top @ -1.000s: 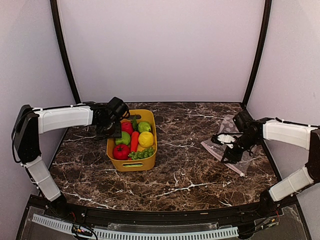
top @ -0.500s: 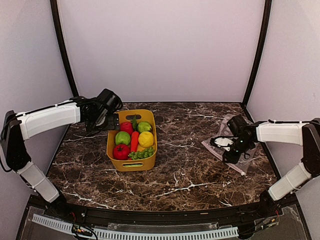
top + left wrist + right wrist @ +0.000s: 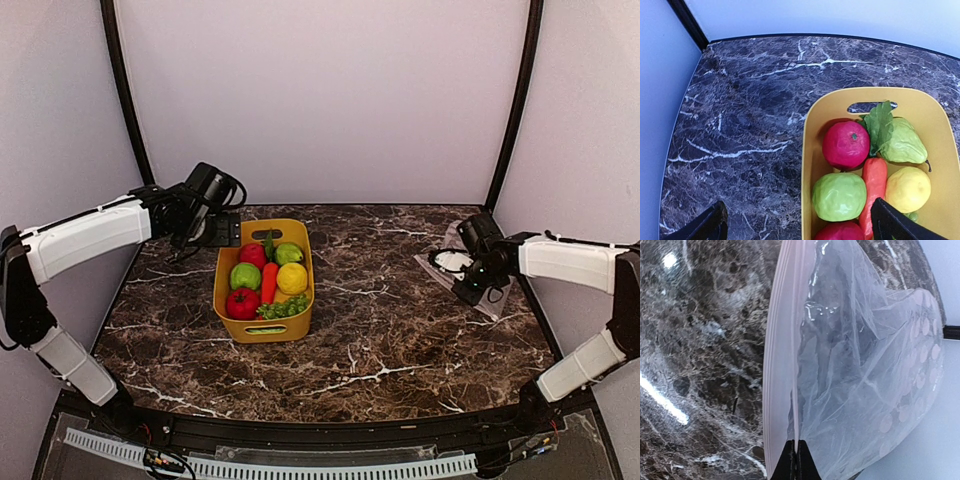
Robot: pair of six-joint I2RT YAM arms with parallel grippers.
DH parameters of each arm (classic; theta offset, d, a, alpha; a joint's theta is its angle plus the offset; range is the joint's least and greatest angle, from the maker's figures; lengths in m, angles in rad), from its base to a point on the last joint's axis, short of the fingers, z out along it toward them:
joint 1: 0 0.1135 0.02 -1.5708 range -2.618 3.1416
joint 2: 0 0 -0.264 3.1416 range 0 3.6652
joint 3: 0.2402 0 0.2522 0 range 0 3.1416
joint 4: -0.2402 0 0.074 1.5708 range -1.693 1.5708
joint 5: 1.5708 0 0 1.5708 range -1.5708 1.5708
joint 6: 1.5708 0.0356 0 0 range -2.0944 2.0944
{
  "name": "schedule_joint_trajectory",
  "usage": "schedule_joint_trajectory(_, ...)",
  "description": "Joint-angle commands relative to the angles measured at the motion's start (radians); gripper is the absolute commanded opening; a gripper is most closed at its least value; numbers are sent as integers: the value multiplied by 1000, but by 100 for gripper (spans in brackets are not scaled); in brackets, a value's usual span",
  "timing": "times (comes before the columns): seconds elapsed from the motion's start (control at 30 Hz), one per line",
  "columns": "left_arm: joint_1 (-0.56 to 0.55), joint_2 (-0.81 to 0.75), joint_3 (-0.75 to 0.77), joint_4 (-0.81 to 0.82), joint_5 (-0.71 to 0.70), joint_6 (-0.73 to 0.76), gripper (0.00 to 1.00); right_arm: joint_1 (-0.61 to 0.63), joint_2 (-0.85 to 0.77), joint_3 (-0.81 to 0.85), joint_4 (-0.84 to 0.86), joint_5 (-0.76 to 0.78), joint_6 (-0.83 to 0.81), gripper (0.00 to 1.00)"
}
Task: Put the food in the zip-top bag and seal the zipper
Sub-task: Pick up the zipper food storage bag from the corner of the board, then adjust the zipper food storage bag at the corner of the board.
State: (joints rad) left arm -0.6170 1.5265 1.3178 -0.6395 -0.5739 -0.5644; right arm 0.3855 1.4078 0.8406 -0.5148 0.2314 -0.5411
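Left hand (image 3: 797, 220) wide apart, empty, near yellow tub (image 3: 807, 150), right hand (image 3: 796, 460) clenched on zipper (image 3: 777, 365)

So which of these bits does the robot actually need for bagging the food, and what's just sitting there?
Part of the job: pear, lemon, carrot, tomato, green apple, grapes; zip-top bag; its zipper.
Just there: yellow tub (only their container); marble table.

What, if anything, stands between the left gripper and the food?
Nothing visible. The left gripper is open above the left wall of the tub, and the food lies uncovered in it. Only that wall lies under the jaws, so shifting toward the fruit first seems wise.
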Motion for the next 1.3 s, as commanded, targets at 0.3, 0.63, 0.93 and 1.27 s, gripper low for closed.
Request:
schedule_joint_trajectory(0.3, -14, -130, -35, 458, -27, 305, 99, -24, 4, 386, -28, -168, -45, 0)
schedule_joint_trajectory(0.63, -53, 88, 253, 618, 417, 209, 92, -24, 71, 581, -28, -510, 33, 0)
schedule_joint_trajectory(0.93, -268, 244, 247, 787, 397, 181, 84, -24, 77, 530, 13, -619, 8, 0)
schedule_joint_trajectory(1.27, -334, 359, 313, 863, 437, 74, 81, -23, 74, 521, 61, -631, 69, 0)
